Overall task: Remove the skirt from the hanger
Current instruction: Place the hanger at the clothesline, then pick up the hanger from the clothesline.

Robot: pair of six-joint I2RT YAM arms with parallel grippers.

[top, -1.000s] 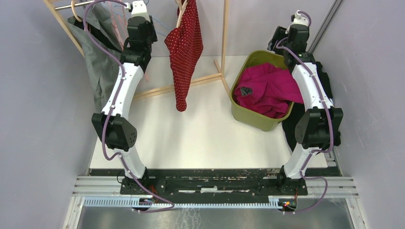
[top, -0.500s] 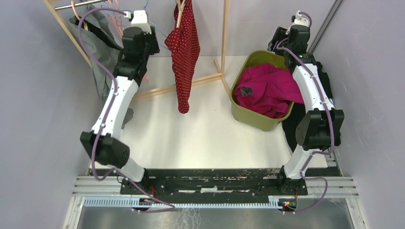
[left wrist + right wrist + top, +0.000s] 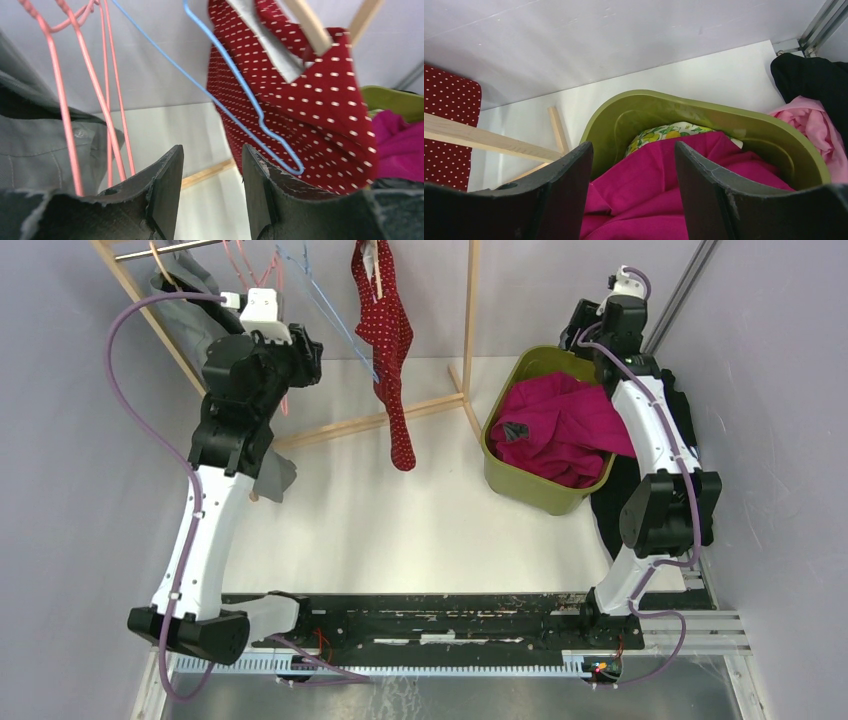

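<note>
Left gripper (image 3: 212,155) swung back left from rack (image 3: 469,320), jaws part open, empty, blue hanger (image 3: 235,82) ahead, right gripper (image 3: 633,150) part open, empty, over bin (image 3: 624,120)

Lab test cell: grey partitions (image 3: 70,440), aluminium rail (image 3: 715,628)

Skirt (image 3: 386,330) hanging on rack (image 3: 471,300), bin (image 3: 540,496) right
</note>
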